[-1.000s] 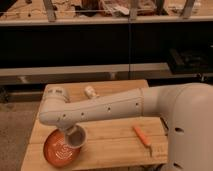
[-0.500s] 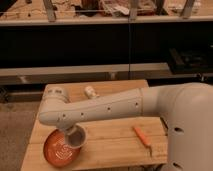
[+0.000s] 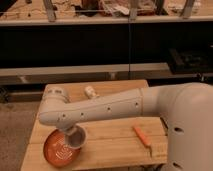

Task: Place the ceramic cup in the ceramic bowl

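The ceramic cup [image 3: 76, 142] is right at the end of the white arm [image 3: 100, 108] in the camera view, sitting over the right-hand rim of the ceramic bowl [image 3: 50, 149]. The gripper [image 3: 73, 135] is tucked under the wrist directly above the cup, so low and so covered by the arm that I cannot tell whether the jaws are clamped on the cup or standing apart. From its place at the arm's tip, my read is that it's being carried.

The orange-red bowl lies at the front left corner of the wooden table [image 3: 115, 147], its pale pattern showing to the left of the cup. That's the target, and the cup looks off-centre, more over the rim than the middle.

To do this step well, shift a little left so the cup hangs over the pattern, come down gently until the base meets the bowl, and only then let go. A release here risks catching the rim and tipping.

The thin orange stick [image 3: 141, 136] and the cream-white lump [image 3: 90, 91] lie well apart from the cup and bowl.
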Motion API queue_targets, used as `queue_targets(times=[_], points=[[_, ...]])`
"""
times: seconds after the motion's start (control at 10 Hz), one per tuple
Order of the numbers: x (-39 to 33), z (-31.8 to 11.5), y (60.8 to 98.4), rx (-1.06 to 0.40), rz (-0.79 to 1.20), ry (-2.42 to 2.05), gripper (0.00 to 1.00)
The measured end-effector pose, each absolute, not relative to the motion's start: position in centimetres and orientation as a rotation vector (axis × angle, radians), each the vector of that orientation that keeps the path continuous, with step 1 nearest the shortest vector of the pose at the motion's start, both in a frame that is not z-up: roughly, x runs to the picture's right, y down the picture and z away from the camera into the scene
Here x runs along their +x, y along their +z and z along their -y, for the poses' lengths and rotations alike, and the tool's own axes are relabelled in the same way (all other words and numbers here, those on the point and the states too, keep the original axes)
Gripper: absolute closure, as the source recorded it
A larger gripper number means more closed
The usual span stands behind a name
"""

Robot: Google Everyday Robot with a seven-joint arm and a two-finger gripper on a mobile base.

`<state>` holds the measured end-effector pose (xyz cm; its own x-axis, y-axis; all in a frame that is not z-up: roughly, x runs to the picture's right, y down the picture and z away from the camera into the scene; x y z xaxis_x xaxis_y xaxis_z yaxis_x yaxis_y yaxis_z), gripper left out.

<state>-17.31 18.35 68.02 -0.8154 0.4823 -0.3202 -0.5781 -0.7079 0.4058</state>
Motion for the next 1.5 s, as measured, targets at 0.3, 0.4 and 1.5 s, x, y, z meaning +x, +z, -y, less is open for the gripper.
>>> queue_targets(times=[0.3, 0.4, 1.5], points=[[-17.38, -18.46, 67.94, -0.253, -0.675, 2.454, 0.78], [-17.36, -18.48, 67.93, -0.252, -0.677, 2.454, 0.78], [-17.46, -18.61, 68.02, -0.243, -0.692, 2.457, 0.78]])
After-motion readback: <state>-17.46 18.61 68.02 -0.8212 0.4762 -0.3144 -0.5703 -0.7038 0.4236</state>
